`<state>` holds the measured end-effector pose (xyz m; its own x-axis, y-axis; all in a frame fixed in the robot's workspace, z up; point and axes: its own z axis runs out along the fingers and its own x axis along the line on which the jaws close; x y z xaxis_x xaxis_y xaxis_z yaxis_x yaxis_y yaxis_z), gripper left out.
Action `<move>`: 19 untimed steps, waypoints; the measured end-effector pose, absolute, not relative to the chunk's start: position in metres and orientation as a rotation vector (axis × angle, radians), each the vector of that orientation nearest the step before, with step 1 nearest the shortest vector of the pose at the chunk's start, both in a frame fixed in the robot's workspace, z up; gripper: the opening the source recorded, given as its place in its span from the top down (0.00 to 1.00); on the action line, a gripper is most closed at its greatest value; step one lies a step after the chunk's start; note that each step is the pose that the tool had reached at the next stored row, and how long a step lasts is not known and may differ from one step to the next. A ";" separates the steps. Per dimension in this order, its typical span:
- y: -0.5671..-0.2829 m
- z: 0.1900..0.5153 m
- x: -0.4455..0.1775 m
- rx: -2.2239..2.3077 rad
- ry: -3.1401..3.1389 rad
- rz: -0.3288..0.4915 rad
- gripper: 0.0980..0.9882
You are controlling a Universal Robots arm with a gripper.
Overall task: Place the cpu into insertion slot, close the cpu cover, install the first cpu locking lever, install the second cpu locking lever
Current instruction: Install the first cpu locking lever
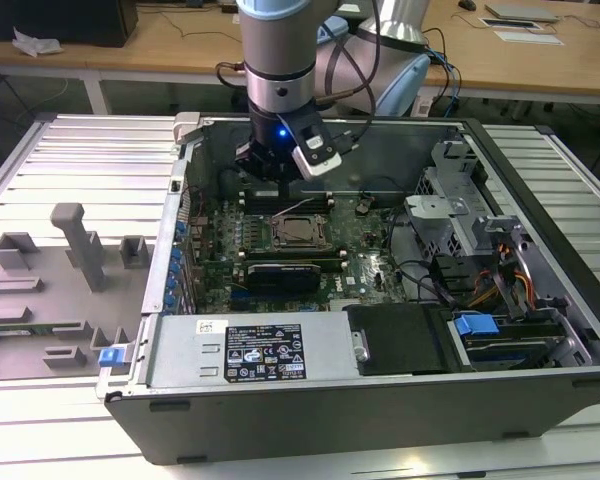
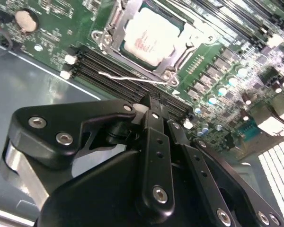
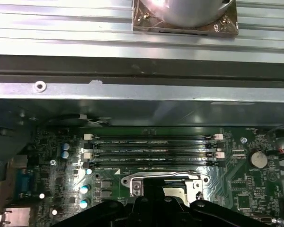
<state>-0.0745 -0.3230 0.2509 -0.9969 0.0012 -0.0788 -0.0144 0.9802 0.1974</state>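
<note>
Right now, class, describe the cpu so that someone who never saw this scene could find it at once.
Inside the open computer case, look at the green motherboard. Beside its long black memory slots sits the cpu, framed by the silver cpu cover. It is the one pale, flat metal square on the board.

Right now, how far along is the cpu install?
Done: the cpu sits seated, and the cpu cover looks closed over it. In hand: the hand hovers by a thin wire lever that sticks out, apparently unlatched. Left: at least that lever; the other lever's state I cannot tell.
</note>
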 end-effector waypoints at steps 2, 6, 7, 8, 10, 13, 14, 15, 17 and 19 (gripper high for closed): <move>-0.323 0.249 -0.075 -0.020 2.989 0.298 0.99; -0.323 0.240 -0.073 -0.024 2.951 0.294 0.99; -0.322 0.240 -0.073 -0.024 2.951 0.294 0.99; -0.322 0.239 -0.072 -0.024 2.951 0.293 0.99; -0.321 0.238 -0.070 -0.022 2.951 0.291 0.99; -0.320 0.237 -0.069 -0.012 2.951 0.287 0.99; -0.320 0.237 -0.069 0.000 2.950 0.286 0.99; -0.320 0.236 -0.069 0.019 2.949 0.284 0.99; -0.319 0.235 -0.069 0.042 2.948 0.281 0.99; -0.318 0.234 -0.069 0.062 2.946 0.279 0.99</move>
